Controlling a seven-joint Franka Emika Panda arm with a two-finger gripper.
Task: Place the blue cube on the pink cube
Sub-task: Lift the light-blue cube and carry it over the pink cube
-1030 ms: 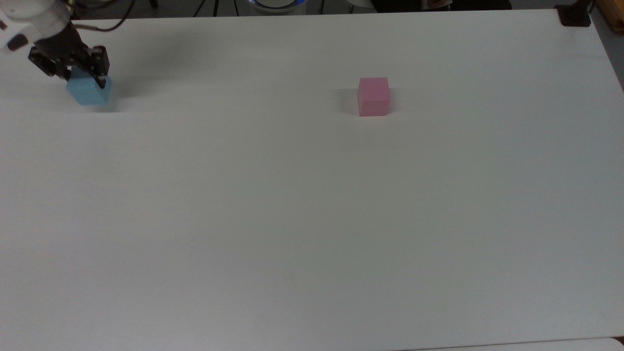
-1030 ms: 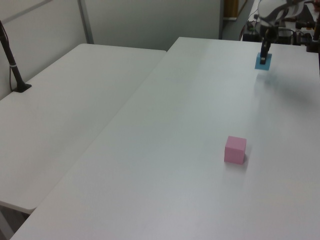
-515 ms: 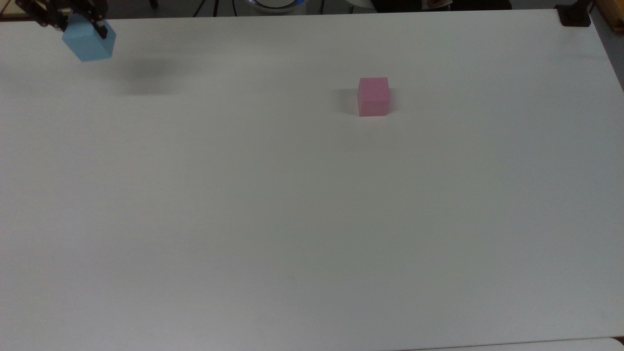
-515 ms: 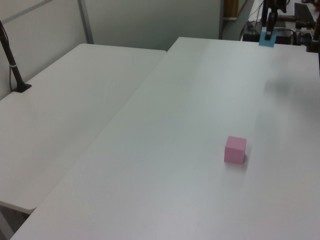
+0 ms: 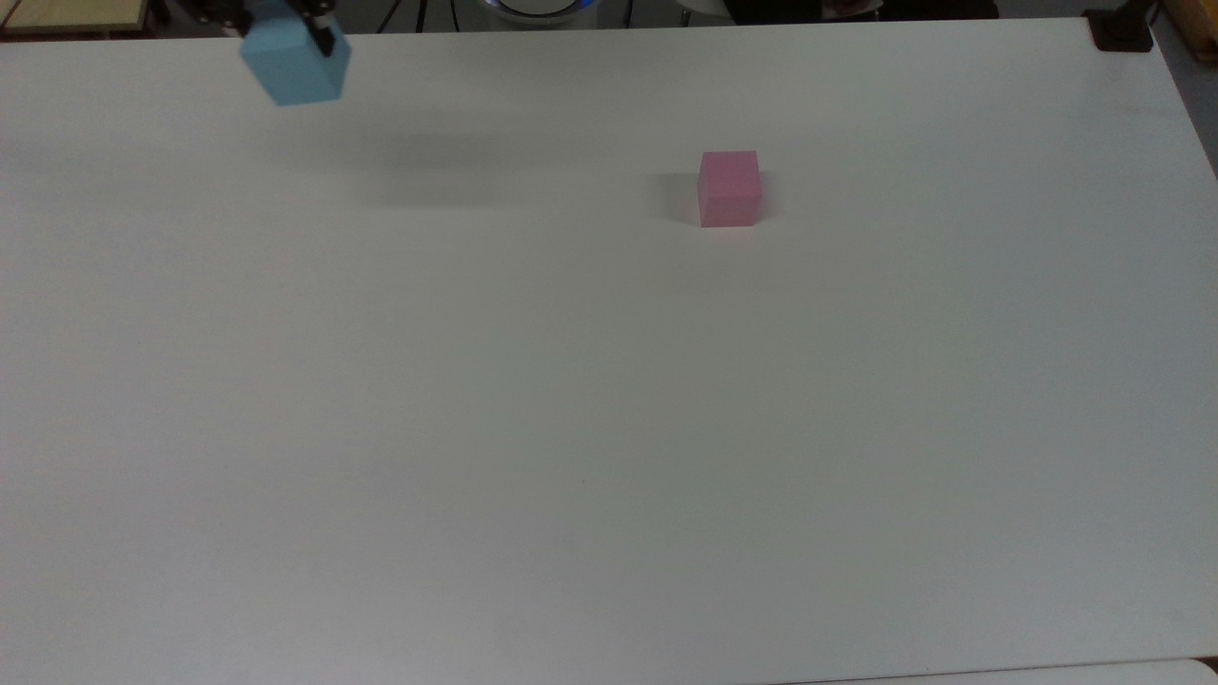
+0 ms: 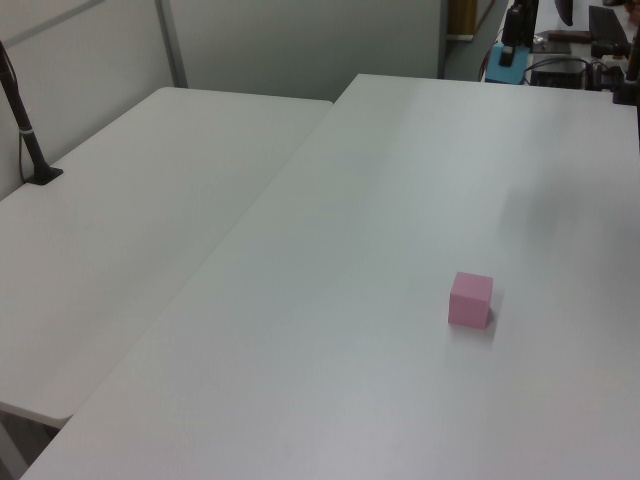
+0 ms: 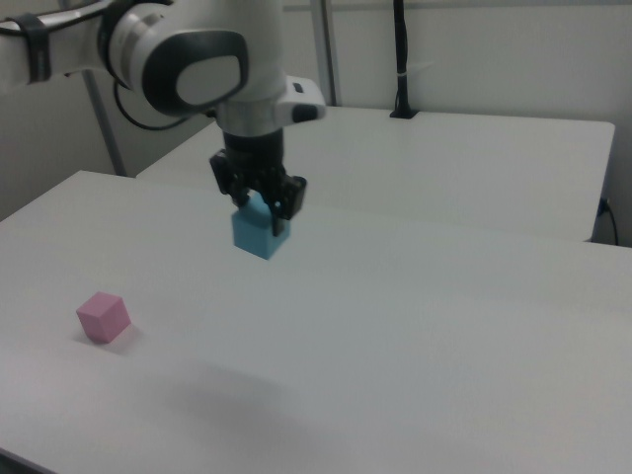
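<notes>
In the right view, the pink cube [image 7: 104, 316] sits alone on the white desk [image 7: 415, 326], its top face bare, at about 8 o'clock from the arm. Nearer the camera, the tool [image 7: 261, 213] is clenched on the blue cube [image 7: 260, 233], pinching its upper part and holding it clear of the desk, with a soft shadow below.

By my reading, the pickup is finished and the carry is under way. What remains is the travel across to the pink cube, lining up over it, lowering and letting go.

In the top view the pink cube [image 5: 729, 188] lies at roughly 4 o'clock from the blue cube [image 5: 294, 65], the two well apart.

Most of the tool [image 5: 282, 17] is cut off by the top view's upper edge. In the left view the blue cube [image 6: 504, 62] is a small patch near the far edge, its grip hard to make out.
</notes>
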